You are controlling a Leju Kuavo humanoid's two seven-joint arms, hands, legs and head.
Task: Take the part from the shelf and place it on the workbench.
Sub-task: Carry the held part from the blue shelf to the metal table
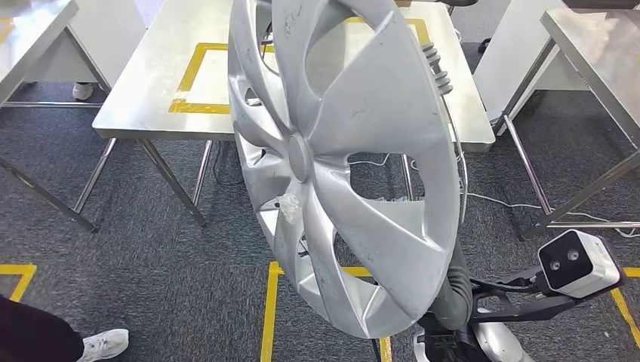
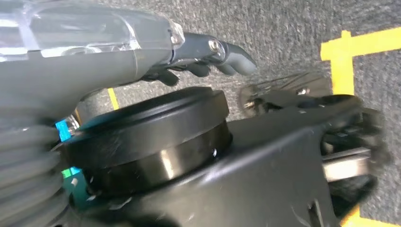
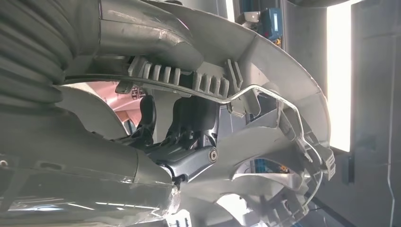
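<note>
The part is a large silver hubcap (image 1: 340, 166), held upright and tilted close in front of my head camera, hiding much of the scene. My right hand (image 3: 189, 156) grips it from behind at the rim; the right wrist view shows the thumb and dark fingers closed around the ribbed clips and wire ring on the hubcap's back (image 3: 265, 94). The right arm's grey ribbed cover (image 1: 453, 294) shows below the hubcap. The steel workbench (image 1: 143, 90), with a yellow tape rectangle on top, stands ahead beyond the hubcap. My left hand (image 2: 222, 54) hangs over grey carpet, fingers loosely apart and holding nothing.
More steel tables stand at the far left (image 1: 30, 30) and right (image 1: 596, 45). A person's white shoe (image 1: 106, 343) is at the lower left. Yellow tape lines (image 1: 268, 309) mark the carpet, and cables (image 1: 498, 200) lie under the workbench.
</note>
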